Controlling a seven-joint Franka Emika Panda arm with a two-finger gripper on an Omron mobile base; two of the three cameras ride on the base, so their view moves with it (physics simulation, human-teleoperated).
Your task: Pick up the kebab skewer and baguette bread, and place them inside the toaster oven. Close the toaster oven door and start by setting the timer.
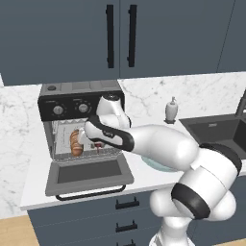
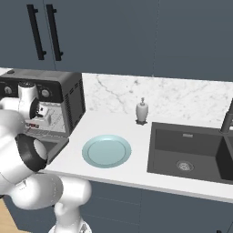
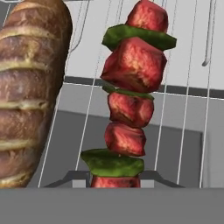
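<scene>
We see the kebab skewer (image 3: 129, 96) held in our fingers, which are closed narrowly on its lower end; in the hand view it stands up from the bottom edge, red chunks and green pieces stacked along it, over the wire rack (image 3: 183, 100) of the toaster oven (image 1: 81, 122). The baguette bread (image 3: 33, 87) already lies on that rack just beside the skewer, toward the left side of the oven cavity, and in the left base view we can see the loaf (image 1: 76, 142) inside the open oven. Our gripper (image 1: 98, 144) is reaching into the cavity mouth, above the lowered toaster oven door (image 1: 89, 175), which lies flat out over the table, short of its front edge.

We judge the task a little past halfway: the bread is in, the skewer is inside the cavity but not yet released. Left to do are letting the skewer go on the rack, pulling the arm out, lifting the door shut, and turning the timer among the knobs (image 1: 58, 110) on the black panel.

Farther along the table we see a pale blue plate (image 2: 106, 150) near the front edge, a soap dispenser (image 2: 142, 111) by the back wall, and the dark sink (image 2: 191, 154) toward the right end. None of these sits in our way; the open door under the arm is what we must clear when withdrawing.
</scene>
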